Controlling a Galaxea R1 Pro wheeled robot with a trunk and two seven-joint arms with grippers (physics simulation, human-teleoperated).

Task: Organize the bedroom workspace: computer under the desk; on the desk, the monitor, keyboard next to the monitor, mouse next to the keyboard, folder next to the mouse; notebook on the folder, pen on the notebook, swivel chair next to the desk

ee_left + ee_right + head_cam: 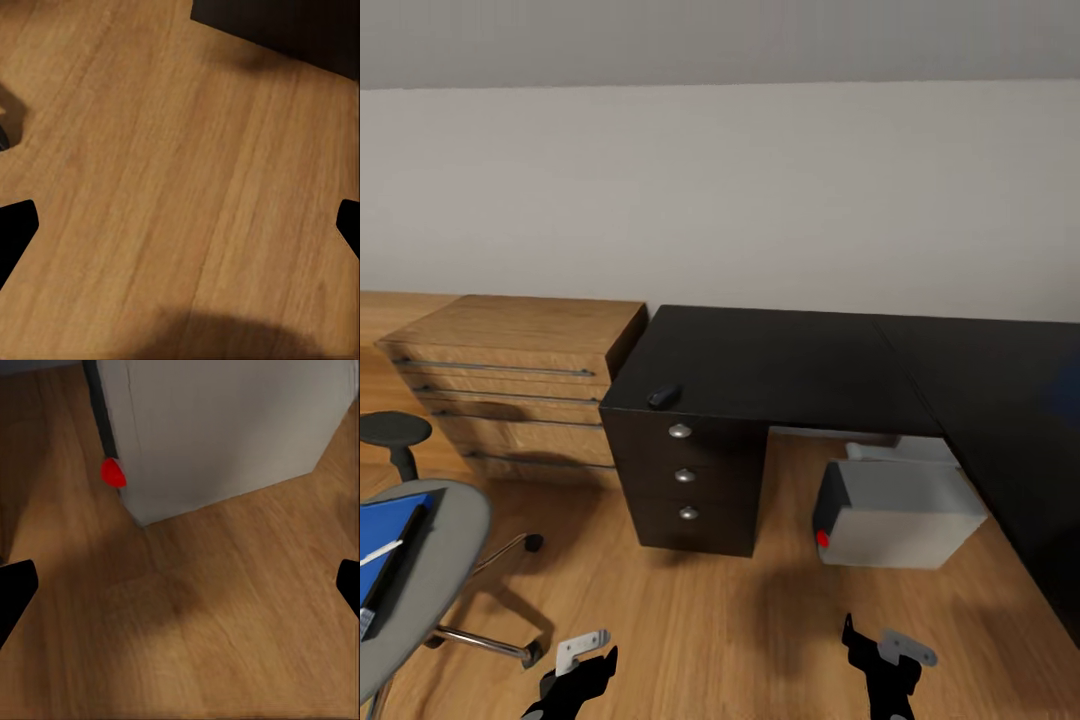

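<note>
Hovering over bare wood floor (pixel 172 187), my left gripper (pixel 180 225) and right gripper (pixel 180 585) gaped wide, the right one beside the computer (pixel 225 427).

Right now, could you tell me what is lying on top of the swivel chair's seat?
On the swivel chair seat lies the blue folder, with a white pen on it. The picture's edge cuts off the rest of the seat.

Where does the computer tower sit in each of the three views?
Head view: the computer lies on the floor under the desk, right of centre.
Left wrist view: it is not in this picture.
Right wrist view: its grey side takes the upper part.
Shared landmark: its red dot.
</note>
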